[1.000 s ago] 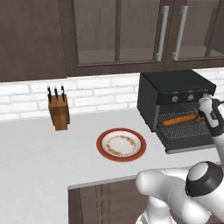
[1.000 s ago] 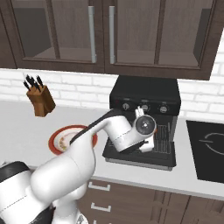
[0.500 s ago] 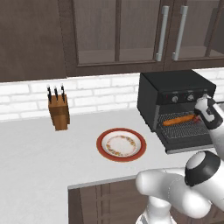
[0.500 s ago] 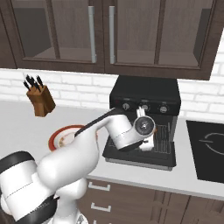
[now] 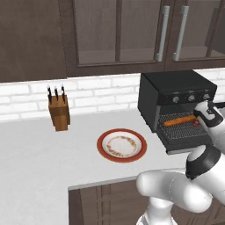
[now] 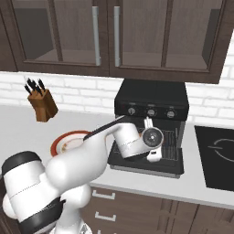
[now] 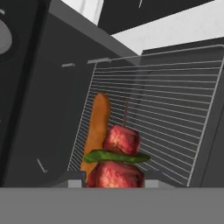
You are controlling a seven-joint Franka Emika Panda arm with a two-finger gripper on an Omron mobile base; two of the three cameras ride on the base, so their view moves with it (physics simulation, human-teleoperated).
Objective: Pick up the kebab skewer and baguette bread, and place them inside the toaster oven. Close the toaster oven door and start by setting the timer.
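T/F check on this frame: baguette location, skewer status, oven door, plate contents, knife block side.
1. The baguette lies on the rack inside the toaster oven. True.
2. The skewer is on the plate. False: it is at the gripper, which is shut on it, in front of the rack.
3. The oven door is closed. False: it is dropped open.
4. The plate holds no food. True.
5. The knife block stands right of the oven. False: it stands left, by the wall.
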